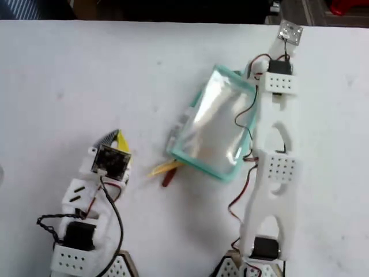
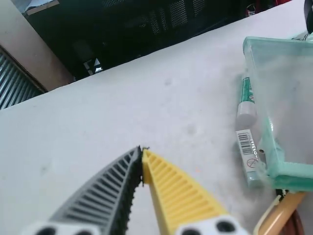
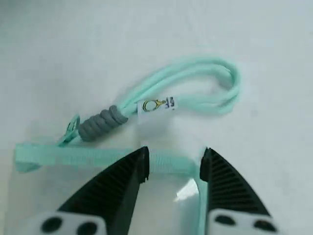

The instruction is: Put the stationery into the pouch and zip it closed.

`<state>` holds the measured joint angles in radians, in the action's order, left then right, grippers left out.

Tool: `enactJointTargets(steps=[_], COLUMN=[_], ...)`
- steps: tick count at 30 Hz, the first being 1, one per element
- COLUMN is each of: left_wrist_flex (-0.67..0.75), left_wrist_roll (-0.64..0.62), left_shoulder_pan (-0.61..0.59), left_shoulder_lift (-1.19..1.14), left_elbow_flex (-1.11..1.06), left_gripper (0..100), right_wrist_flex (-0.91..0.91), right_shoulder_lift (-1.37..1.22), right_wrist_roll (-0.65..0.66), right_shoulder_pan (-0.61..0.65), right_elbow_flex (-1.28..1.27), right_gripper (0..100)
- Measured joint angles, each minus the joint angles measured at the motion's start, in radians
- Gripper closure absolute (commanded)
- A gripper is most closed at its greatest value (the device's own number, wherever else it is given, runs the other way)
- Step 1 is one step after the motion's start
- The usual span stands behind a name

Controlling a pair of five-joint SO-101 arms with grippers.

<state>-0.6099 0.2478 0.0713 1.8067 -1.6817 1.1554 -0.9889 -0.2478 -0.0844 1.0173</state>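
Observation:
A clear pouch (image 1: 216,124) with a mint green border lies tilted at the table's middle. Its mint cord loop (image 3: 195,83) with a grey knot (image 3: 100,122) rests on the table beyond one end. My right gripper (image 3: 173,159) is open, its black fingers astride the pouch's mint edge (image 3: 73,155) by the cord. My left gripper (image 1: 118,137) (image 2: 142,149) is shut on nothing, grey and yellow fingers together, left of the pouch (image 2: 283,98). A green marker (image 2: 247,95) and a white barcoded pen (image 2: 248,154) lie along the pouch's left side. Yellow and red pens (image 1: 167,170) stick out at its lower corner.
The right arm (image 1: 279,167) stretches along the pouch's right side, with red and black wires (image 1: 245,121) draped over the pouch. The table's far edge (image 1: 173,21) meets a dark background. Bare white table lies left of and behind the left gripper.

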Motion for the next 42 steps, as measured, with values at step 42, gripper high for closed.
enactJointTargets(steps=[42], left_wrist_flex=[0.000], left_wrist_roll=[0.000], left_shoulder_pan=[0.000], left_shoulder_lift=[0.000], left_elbow_flex=[0.000], left_gripper=[98], right_wrist_flex=[0.308], right_shoulder_lift=[-0.384], right_wrist_roll=[1.096], right_shoulder_pan=[-0.017], right_elbow_flex=[0.494], right_gripper=[89.4])
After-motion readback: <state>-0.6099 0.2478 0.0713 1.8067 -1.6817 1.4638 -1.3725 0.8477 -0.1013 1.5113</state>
